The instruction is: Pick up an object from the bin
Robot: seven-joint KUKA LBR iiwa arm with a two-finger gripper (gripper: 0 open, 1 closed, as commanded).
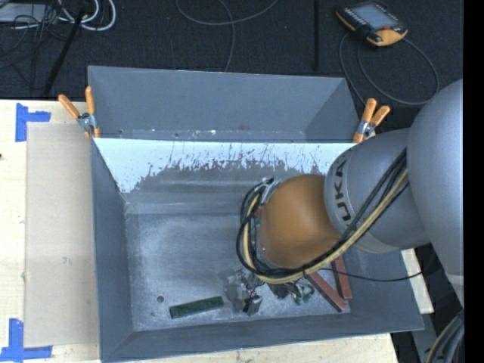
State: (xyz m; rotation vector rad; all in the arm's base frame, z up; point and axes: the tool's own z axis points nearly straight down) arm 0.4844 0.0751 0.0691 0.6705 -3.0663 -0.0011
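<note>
Your grey arm (423, 180) reaches in from the right and bends down into the near right part of the bin (151, 225). Its casing shows the letters "UKA". The orange cover (299, 221) at the wrist, looped with dark cables (245, 237), points down and to the left. The gripper (246, 296) sits low at the bin floor, and you cannot tell whether it is wide or narrow.

Just left of it a flat dark green strip (195, 308) lies on the floor near the front wall. Its long axis runs left to right, the right end slightly farther and just beside the gripper. Reddish-brown sticks (337, 289) lie slanted to the right, with a small greenish piece (303, 295) between.
</note>
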